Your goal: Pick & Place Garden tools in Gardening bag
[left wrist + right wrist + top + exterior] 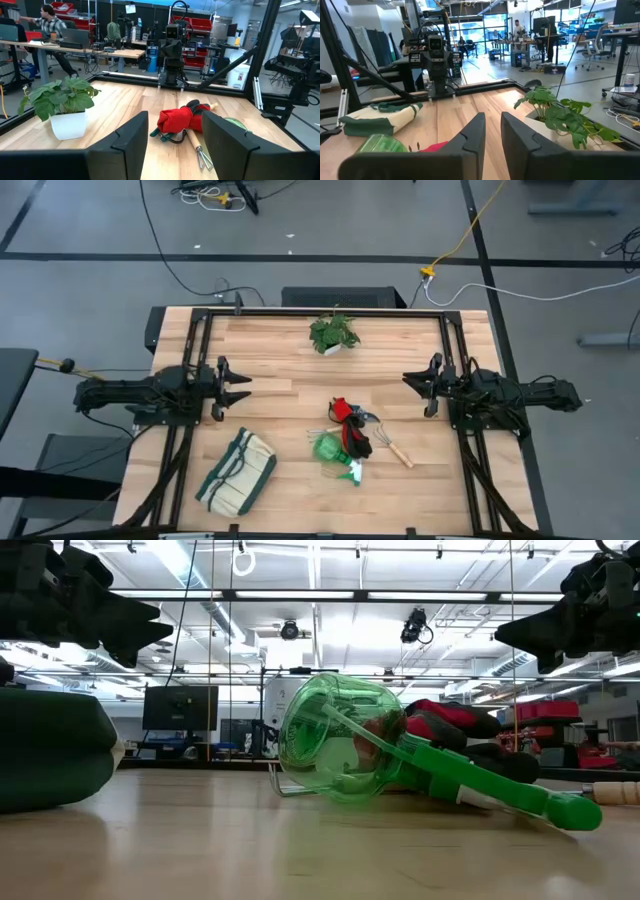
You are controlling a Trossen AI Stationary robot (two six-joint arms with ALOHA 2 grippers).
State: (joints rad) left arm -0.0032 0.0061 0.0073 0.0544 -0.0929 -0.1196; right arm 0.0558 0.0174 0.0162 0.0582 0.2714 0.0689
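The tabletop [280, 380] carries everything, with both arms parked at mid-depth on opposite sides and nothing gripped. The bag [237, 471] lies flat at the near-left part of the tabletop, its long axis slanted, below and slightly right of the left hand [238, 386] in the high view. The tool pile sits centre-right, well apart from the bag and from the potted plant [334, 333] at the far edge.

The right hand [412, 381] is judged the nearer one to the pile: the tools lie inboard of it and toward the near edge. The left hand is nearer the bag. The left hand's fingers [132, 132] are seen about half open in its wrist view, the gloves framed between them. The right hand's fingers [475, 131] stand slightly parted, with a narrow gap.

Within the pile, the green piece [338, 452] lies nearest the front edge. The red gloves [345, 412] sit at the far end of the pile, the pruners [362, 420] just beside them. The rake [392, 446] lies on the right flank, its long axis diagonal with the wooden handle end pointing toward the near right, probably the easiest thing for the right hand to reach first.
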